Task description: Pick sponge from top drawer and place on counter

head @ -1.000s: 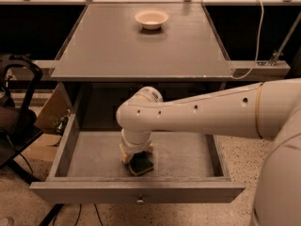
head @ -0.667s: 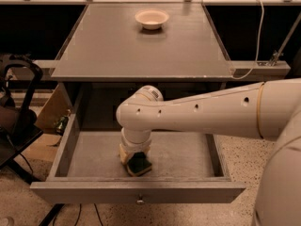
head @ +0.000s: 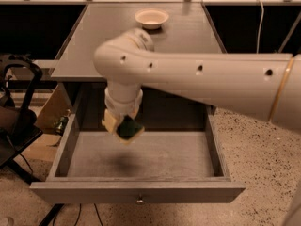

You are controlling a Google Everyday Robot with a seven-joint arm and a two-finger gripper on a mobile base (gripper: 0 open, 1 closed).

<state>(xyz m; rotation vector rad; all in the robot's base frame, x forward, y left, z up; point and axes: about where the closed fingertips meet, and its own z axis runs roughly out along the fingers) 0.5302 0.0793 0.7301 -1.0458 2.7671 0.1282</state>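
Note:
The sponge point(head: 128, 128), dark green on top with a yellow-tan foam base, hangs in my gripper point(head: 121, 125) above the floor of the open top drawer point(head: 141, 159). The gripper is shut on the sponge and hangs from my white arm point(head: 197, 81), which reaches in from the right. The sponge casts a shadow on the drawer floor below it. The grey counter point(head: 113, 36) lies behind and above the drawer.
A white bowl point(head: 151, 18) stands at the back of the counter. The drawer front has a small metal knob point(head: 139, 201). A black chair point(head: 14, 112) and a cardboard box point(head: 51, 109) stand at the left. A cable point(head: 259, 18) hangs at the back right.
The gripper has risen from the drawer floor with the sponge in it, and the arm has lifted toward the counter's front edge.

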